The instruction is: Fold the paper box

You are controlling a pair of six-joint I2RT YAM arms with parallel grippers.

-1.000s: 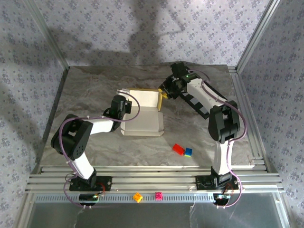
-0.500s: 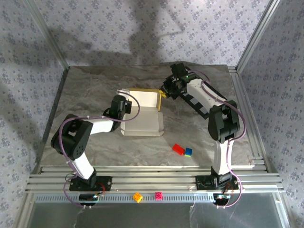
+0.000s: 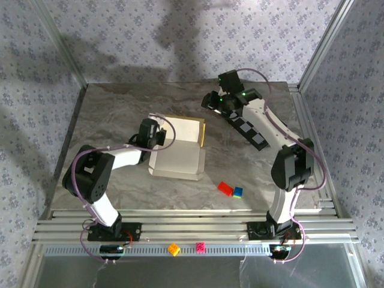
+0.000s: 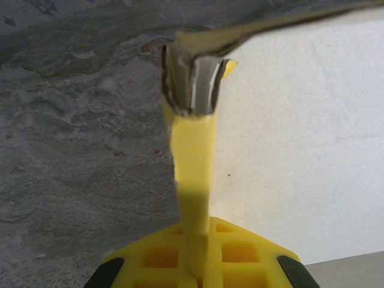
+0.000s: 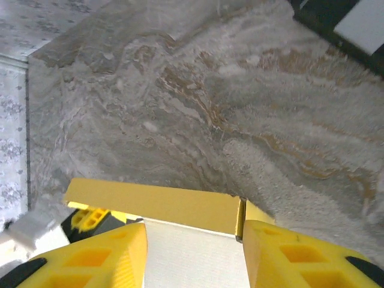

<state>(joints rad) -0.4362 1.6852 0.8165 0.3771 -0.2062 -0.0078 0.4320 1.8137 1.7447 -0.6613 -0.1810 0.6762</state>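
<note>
1. The paper box (image 3: 177, 157) lies left of centre on the table (image 3: 114, 114), with its white inside facing up.
2. The left hand (image 4: 195, 264) is clenched on a yellow box wall.
3. The right hand (image 5: 193, 255) hovers beyond the box's far right corner, fingers apart, grasping nothing.

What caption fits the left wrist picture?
Left gripper pinches the yellow edge of the paper box over the marble table.
</note>
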